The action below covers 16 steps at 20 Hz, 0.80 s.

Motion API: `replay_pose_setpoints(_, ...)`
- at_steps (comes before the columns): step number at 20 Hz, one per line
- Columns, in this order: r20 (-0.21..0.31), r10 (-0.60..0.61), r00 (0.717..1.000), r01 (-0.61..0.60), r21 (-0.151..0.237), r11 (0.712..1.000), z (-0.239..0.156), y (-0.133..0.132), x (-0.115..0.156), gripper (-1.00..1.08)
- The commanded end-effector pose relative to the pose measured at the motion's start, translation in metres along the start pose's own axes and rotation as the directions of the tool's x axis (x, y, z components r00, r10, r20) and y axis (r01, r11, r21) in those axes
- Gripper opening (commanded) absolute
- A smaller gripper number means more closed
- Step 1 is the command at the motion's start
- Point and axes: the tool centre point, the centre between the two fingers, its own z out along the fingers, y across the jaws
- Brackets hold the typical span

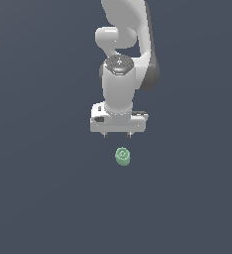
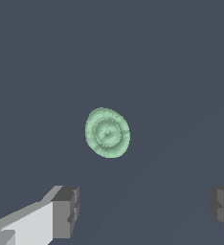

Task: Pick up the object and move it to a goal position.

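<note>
Object (image 1: 122,156): small mint-green stub, ringed end facing up, resting on the plain dark bench (image 1: 43,198), nearest the exterior camera. Just behind it, the hand (image 1: 117,135) is poised, fingers (image 2: 66,210) spread wide, gripping nothing, clear of the object. White arm (image 1: 120,59) rises beyond.

No text, label, brand, number or sign can be read in either view. Only plain, unmarked rendered surfaces are shown, and no lettering is carried on any of them.
</note>
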Motion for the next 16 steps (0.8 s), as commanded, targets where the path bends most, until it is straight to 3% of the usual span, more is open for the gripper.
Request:
replay_pose_setpoints(1, 0.000, 0.000, 1.000, 0.000, 0.000, 1.000, 0.0000, 0.0000, 0.0000, 1.00)
replay_pose_setpoints(16, -0.003, -0.021, 1.000, 0.021, 0.011, 1.000, -0.0058, -0.0027, 0.0049, 1.00)
